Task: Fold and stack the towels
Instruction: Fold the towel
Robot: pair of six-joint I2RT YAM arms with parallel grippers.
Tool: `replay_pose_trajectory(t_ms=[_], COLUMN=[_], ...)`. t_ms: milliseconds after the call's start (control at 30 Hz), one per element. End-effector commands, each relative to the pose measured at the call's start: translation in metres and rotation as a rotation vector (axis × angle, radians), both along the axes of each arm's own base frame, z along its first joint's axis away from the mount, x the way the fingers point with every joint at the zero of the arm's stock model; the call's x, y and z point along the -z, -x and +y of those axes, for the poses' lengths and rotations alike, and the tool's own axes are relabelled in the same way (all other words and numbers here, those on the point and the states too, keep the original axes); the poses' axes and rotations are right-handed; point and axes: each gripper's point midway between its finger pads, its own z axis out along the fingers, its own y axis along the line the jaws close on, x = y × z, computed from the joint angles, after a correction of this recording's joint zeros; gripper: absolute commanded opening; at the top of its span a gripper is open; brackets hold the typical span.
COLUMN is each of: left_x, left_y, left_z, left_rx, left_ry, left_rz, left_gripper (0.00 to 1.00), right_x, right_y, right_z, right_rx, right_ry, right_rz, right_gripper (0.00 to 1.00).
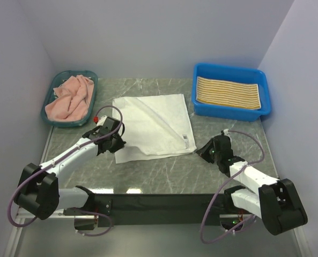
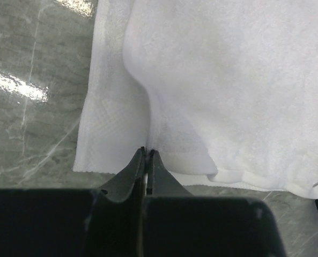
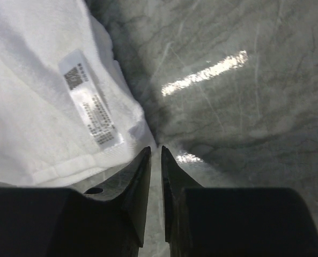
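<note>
Teal basket (image 1: 58, 80) far-left | blue bin (image 1: 228, 112) far-right | white towel (image 1: 153, 123) between

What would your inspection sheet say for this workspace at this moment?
Surface: grey marbled table, glare patches.
Job's things: white towel spread mid-table, diagonally creased, label at near-right corner; pink towel bunched in teal basket; yellow-and-white striped towel folded in blue bin.
Clutter: nothing seen.
Grippers: left gripper shut at the white towel's near-left edge, pinch unclear; right gripper shut, empty, over bare table beside the label.
Cables: purple cables hang in loose loops.
Surroundings: plain pale walls on three sides.
</note>
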Motion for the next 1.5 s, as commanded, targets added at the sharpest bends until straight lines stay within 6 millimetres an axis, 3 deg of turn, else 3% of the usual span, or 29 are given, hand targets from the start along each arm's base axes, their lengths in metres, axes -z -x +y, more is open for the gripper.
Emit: replay_pose_trajectory(t_ms=[0, 167, 733, 1033, 1200, 1300, 1467], left_x=[-0.016, -0.020, -0.017, -0.013, -0.010, -0.008, -0.003], left_y=[-0.005, -0.007, -0.007, -0.006, -0.005, -0.005, -0.002], left_z=[-0.002, -0.002, -0.004, -0.004, -0.003, -0.003, 0.001], left_rx=[-0.002, -0.003, 0.002, 0.006, 0.005, 0.004, -0.002], left_ry=[0.006, 0.008, 0.013, 0.012, 0.012, 0.012, -0.006], left_rz=[-0.030, -0.039, -0.036, -0.029, -0.026, -0.023, -0.012], left_gripper=[0.01, 0.01, 0.01, 0.01, 0.01, 0.01, 0.01], right_x=[0.010, 0.016, -0.011, -0.013, -0.019, -0.015, 0.011], right_y=[-0.001, -0.007, -0.025, -0.028, -0.032, -0.032, -0.024], right_z=[-0.009, -0.002, 0.009, 0.024, 0.028, 0.030, 0.027], right_rx=[0.052, 0.013, -0.057, -0.105, -0.123, -0.127, -0.096], right_ry=[0.026, 0.023, 0.031, 0.013, 0.006, 0.007, 0.005], right_rz=[0.035, 0.055, -0.024, -0.027, -0.045, -0.027, 0.070], right_gripper=[0.20, 0.20, 0.24, 0.10, 0.08, 0.07, 0.06])
